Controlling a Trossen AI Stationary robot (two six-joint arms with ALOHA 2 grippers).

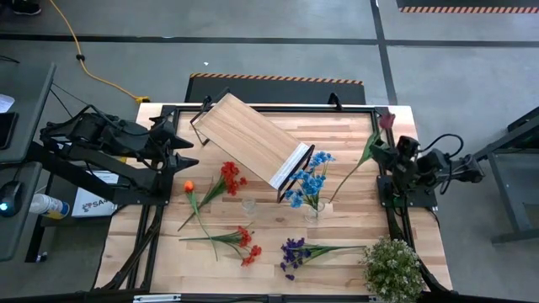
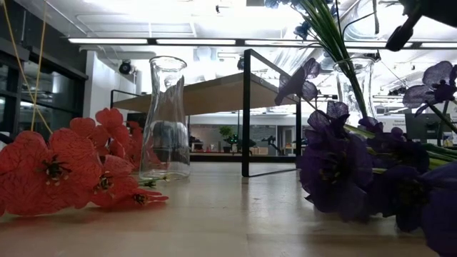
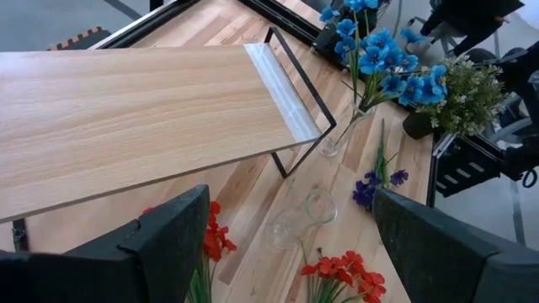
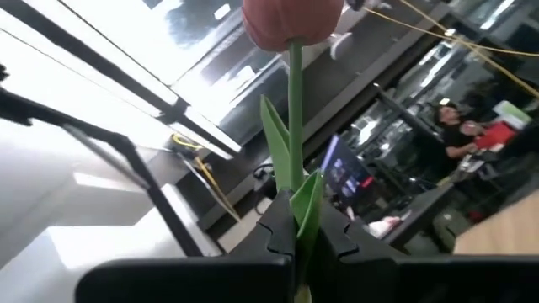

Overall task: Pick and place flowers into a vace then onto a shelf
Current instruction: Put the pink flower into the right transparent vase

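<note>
The high view is centred on the shelf, a light wooden board with black frame ends set at a slant on the far middle of the table. Left of the shelf the left gripper is held with its fingers spread wide and nothing between them. Right of the shelf the right gripper is clamped shut on the green stem of a dark red flower, whose head rises beyond the fingers in the right wrist view. Just beside the shelf's near right end a glass vase is seen with blue flowers standing in it. A second, empty vase stands just in front of the shelf. Further in front of the shelf, red flowers, an orange flower, a second red bunch and purple flowers are laid flat on the table.
</note>
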